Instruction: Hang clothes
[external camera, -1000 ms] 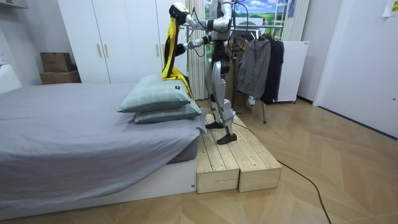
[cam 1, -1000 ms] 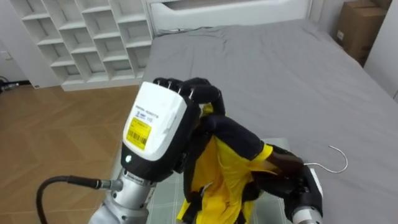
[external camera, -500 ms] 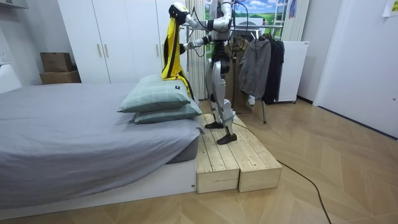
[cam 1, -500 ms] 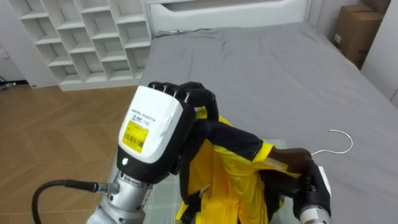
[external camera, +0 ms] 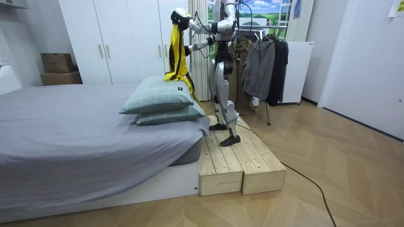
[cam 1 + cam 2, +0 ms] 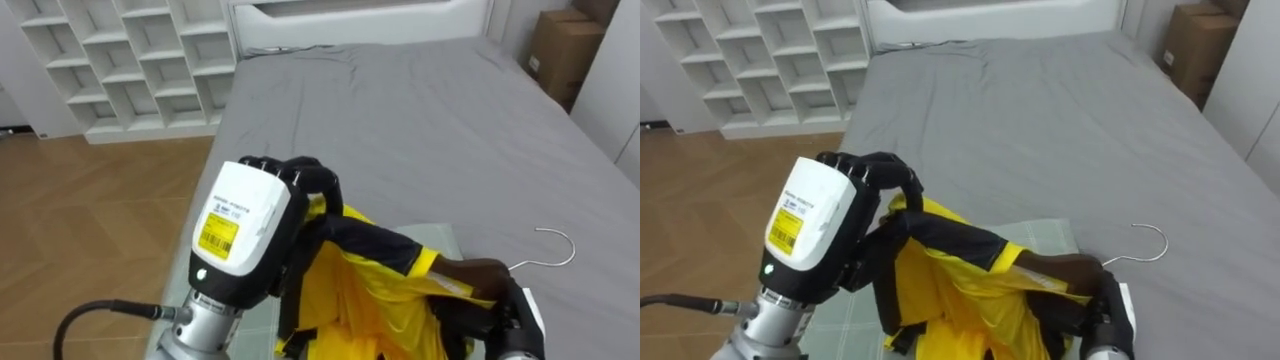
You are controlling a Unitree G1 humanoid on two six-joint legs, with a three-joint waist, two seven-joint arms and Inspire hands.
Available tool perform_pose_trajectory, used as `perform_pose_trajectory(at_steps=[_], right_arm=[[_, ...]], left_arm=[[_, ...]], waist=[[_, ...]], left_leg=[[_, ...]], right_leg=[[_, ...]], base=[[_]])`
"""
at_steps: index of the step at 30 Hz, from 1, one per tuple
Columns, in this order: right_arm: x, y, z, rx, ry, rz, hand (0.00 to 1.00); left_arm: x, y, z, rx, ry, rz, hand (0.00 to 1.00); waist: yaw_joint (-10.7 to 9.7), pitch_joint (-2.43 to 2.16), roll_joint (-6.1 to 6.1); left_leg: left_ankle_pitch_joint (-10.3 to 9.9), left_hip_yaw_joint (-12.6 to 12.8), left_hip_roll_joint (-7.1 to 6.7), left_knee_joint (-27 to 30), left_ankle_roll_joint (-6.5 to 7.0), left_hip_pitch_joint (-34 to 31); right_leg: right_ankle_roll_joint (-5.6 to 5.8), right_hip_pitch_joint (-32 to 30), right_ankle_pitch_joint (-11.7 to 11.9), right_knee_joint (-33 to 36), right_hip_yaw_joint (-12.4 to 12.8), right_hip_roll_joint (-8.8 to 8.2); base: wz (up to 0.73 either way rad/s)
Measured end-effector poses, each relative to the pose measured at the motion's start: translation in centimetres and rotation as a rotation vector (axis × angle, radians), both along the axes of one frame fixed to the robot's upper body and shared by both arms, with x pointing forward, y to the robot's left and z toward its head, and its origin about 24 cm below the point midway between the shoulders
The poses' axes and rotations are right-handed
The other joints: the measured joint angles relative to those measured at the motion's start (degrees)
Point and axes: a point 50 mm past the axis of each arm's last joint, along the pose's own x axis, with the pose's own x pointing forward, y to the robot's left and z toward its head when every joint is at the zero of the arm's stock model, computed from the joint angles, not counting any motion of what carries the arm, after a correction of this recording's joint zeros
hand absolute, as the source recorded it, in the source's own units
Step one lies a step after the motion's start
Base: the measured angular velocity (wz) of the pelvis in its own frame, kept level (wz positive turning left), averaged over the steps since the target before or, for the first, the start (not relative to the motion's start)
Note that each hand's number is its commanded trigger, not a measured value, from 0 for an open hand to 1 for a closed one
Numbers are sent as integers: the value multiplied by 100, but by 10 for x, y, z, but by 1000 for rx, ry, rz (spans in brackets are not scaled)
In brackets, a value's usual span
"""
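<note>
Left hand clenched on yellow garment, right hand among its folds, grip unclear, hanger beside.

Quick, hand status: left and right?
Left hand: closed on the yellow garment, holding it up.
Right hand: closed on the wooden hanger, partly tucked into the garment.

Foreground: left robot hand, raised, fingers curled round the top of a yellow-and-black garment. Lower right: right robot hand, closed on a wooden hanger at the garment's edge, hook over the grey bed. Upper left: white shelf unit.
</note>
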Motion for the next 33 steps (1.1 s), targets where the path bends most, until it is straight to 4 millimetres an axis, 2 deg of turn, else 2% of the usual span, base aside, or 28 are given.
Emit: perform_pose_trajectory(at_steps=[1, 2, 4, 7, 12, 14, 18, 22, 28, 33], right_arm=[[-1, -2, -3, -41, 12, 9, 100], [-2, -4, -4, -65, 21, 15, 100], [-11, -10, -9, -136, 46, 23, 100], [-16, -11, -13, -182, 67, 60, 100], [-20, -17, -16, -258, 96, 98, 100], [-20, -20, -17, -262, 104, 94, 100], [-20, -26, -15, -290, 101, 89, 100], [-17, -29, -9, -359, 81, 114, 100], [-13, -30, 0, -410, 46, 147, 100], [-10, -27, 5, -406, 27, 187, 100]], left_arm=[[-2, 4, -4, 3, 18, 14, 47], [-3, 6, -6, 2, 29, 22, 0], [-7, 12, -17, 23, 93, 50, 0], [-5, 16, -28, 49, 158, 73, 0], [-5, 19, -37, 38, 255, 85, 0], [-8, 20, -41, 11, 304, 81, 0], [-8, 31, -62, -93, 484, 107, 0], [-10, 39, -84, -68, 620, 143, 0], [-18, 46, -118, -87, 809, 198, 0], [-19, 48, -125, -165, 885, 210, 0]], waist=[[-27, -20, -73], [-61, -32, -103], [-76, -65, -196], [-81, -69, -272], [-120, -60, -288], [-138, -41, -301], [-144, -20, -331], [-237, -8, -352], [-249, -10, -349], [-245, -13, -346]], left_leg=[[0, 11, 1, 0, 0, 5], [0, 11, 1, -1, 0, 11], [0, 22, 1, -10, 0, 43], [0, 53, 0, -9, 0, 54], [0, 66, 2, -4, 0, 62], [0, 65, 3, 4, 0, 55], [1, 68, -9, -3, 2, 53], [1, 67, -16, -12, 2, 32], [0, 70, -5, -34, 1, 24], [0, 76, 0, -34, 1, 41]], right_leg=[[0, 0, 0, -2, 4, 2], [0, 2, 0, -2, 4, 4], [0, 14, 0, 10, 23, 4], [-1, 14, 1, 9, 101, 7], [0, 21, 0, 0, 146, 12], [1, 22, -1, -1, 149, 12], [1, 15, -1, -38, 162, 18], [1, 13, -1, -74, 166, 17], [1, -5, -1, -79, 201, 33], [-1, 0, 1, -61, 195, 34]], base=[[-4], [0], [0], [-5], [-3], [0], [-4], [0], [0], [0]])
